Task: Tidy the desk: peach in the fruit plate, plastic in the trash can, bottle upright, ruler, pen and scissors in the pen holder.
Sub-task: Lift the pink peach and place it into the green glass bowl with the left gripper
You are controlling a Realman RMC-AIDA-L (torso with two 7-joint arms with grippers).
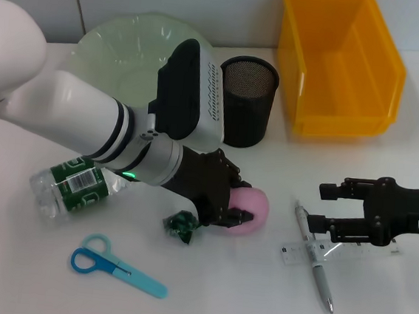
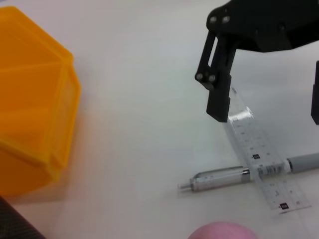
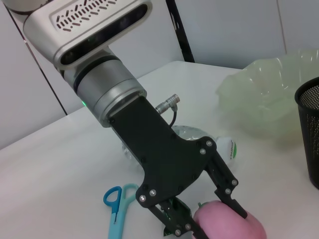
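The pink peach [image 1: 256, 210] lies on the table, and my left gripper [image 1: 242, 199] is closing with a finger on either side of its left part. In the right wrist view those fingers [image 3: 227, 191] straddle the peach [image 3: 234, 226]. The green plastic wrapper [image 1: 182, 225] lies just beside that gripper. A bottle [image 1: 73, 188] lies on its side under the left arm. Blue scissors [image 1: 114, 264] rest near the front edge. The pen [image 1: 319, 275] crosses the clear ruler [image 1: 297, 251]. Just above them, my right gripper [image 1: 320, 205] hangs open.
The black mesh pen holder [image 1: 246, 101] stands behind the peach. To its left is the pale green fruit plate [image 1: 124, 41], and the yellow bin [image 1: 337, 65] is at the back right. The left wrist view shows the right gripper's fingers [image 2: 218, 99] over the ruler [image 2: 259, 159] and pen [image 2: 224, 178].
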